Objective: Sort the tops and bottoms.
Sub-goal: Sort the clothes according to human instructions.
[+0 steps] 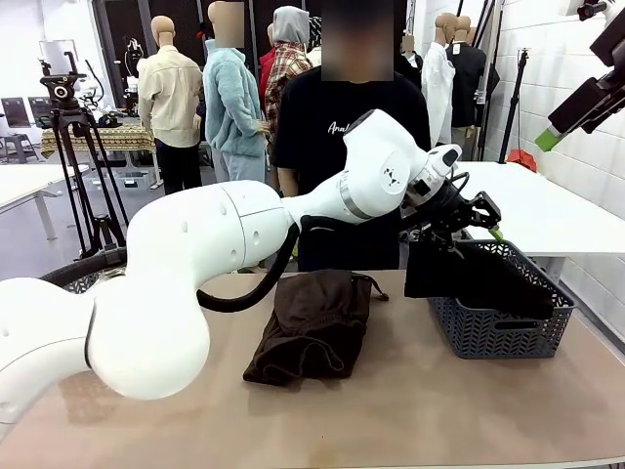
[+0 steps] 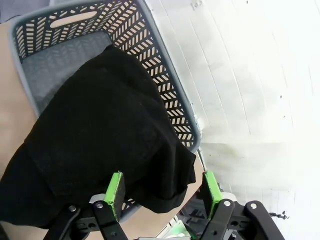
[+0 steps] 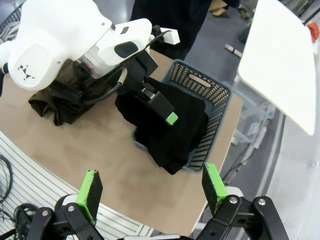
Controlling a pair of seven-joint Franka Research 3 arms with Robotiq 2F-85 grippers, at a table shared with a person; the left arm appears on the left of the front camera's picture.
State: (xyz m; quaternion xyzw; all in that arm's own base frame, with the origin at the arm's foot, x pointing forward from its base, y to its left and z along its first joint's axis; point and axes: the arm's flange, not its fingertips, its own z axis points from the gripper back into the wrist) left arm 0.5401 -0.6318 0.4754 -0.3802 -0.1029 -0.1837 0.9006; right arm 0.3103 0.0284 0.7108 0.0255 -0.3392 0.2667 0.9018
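Plain black cloth garment [image 1: 479,278] lies half in, half over the rim of the grey plastic lattice basket [image 1: 503,337], right of centre in the front view; judged sorted. Dark brown drawstring garment [image 1: 312,322] lies crumpled mid-table [image 1: 410,410], outstanding. Left gripper [image 2: 162,192] hangs above the black garment, jaws spread, gripping nothing. Right gripper [image 3: 151,190], upper right, is wide open and empty.

Bright, even indoor light, though the white wall [image 2: 260,100] washes out and wrist views bend at edges

The black garment [image 2: 110,130] is matt soft cloth, the basket [image 2: 165,90] grey moulded plastic.
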